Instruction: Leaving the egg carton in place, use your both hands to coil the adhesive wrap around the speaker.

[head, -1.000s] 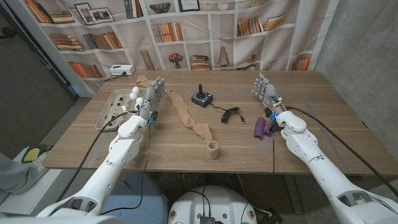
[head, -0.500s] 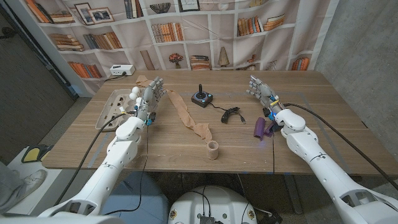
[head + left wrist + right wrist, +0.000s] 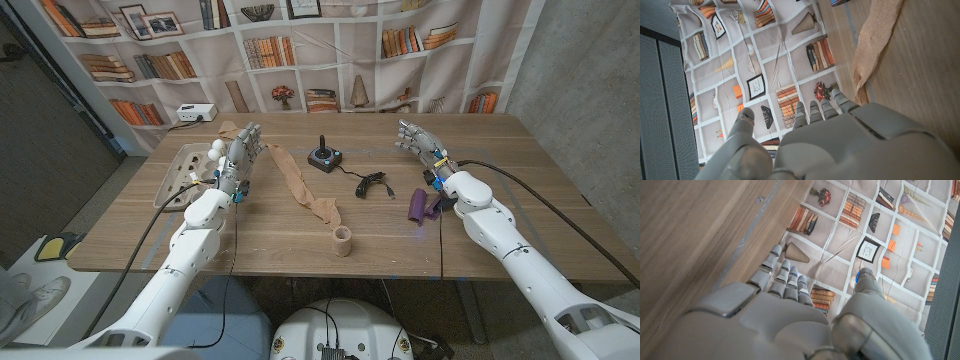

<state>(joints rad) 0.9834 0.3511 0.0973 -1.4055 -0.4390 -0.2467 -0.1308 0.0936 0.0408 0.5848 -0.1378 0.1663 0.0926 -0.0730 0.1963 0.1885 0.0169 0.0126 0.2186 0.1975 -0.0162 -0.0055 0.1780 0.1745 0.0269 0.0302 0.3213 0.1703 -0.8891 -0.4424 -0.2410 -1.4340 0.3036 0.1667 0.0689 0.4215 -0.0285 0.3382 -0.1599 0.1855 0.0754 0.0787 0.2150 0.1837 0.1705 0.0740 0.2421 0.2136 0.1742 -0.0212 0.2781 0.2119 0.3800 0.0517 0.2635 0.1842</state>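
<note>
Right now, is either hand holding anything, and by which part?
Nothing is held. The left hand and the right hand are both open, fingers apart, above the table.

The left hand (image 3: 243, 152) stands in front of the egg carton (image 3: 180, 172), hiding the carton's right end and part of the white eggs (image 3: 216, 150) in it. The right forearm covers part of the purple thing (image 3: 420, 204) right of the bench's (image 3: 300, 240) middle; what it is cannot be told. The black joystick (image 3: 324, 156) and the black cable (image 3: 372, 184) are in clear view. In the left wrist view the tan wrap (image 3: 871, 45) is cut off by the picture's edge, and the left hand's fingers (image 3: 815, 111) show only from behind.
</note>
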